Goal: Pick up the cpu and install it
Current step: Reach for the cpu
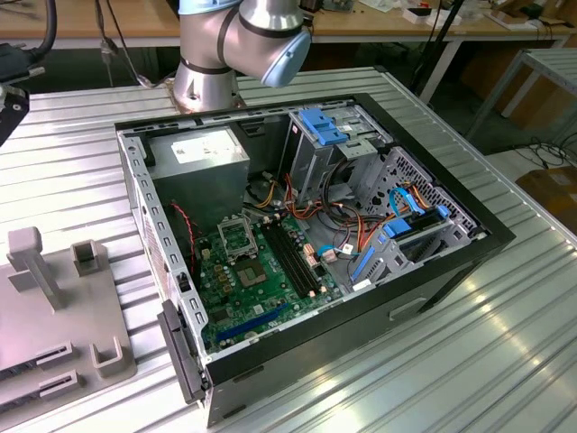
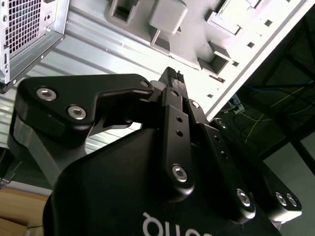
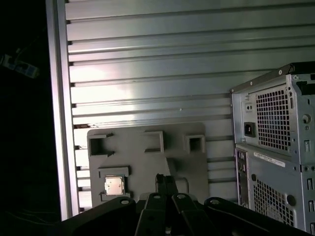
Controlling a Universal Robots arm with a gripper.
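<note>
First wrist view: cpu [image 3: 114, 186] small, square, silvery-grey.

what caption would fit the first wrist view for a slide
Shut claw facing the grey fixture plate holding the cpu, computer case beside it on the ribbed table

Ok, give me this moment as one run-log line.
gripper: shut, empty, over grey plastic fixture plate | small silvery square cpu: in plate pocket, not grasped

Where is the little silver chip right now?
In the first wrist view, the cpu lies in a pocket of the grey holder plate on the ribbed table, next to the computer case, apart from the hand.
</note>
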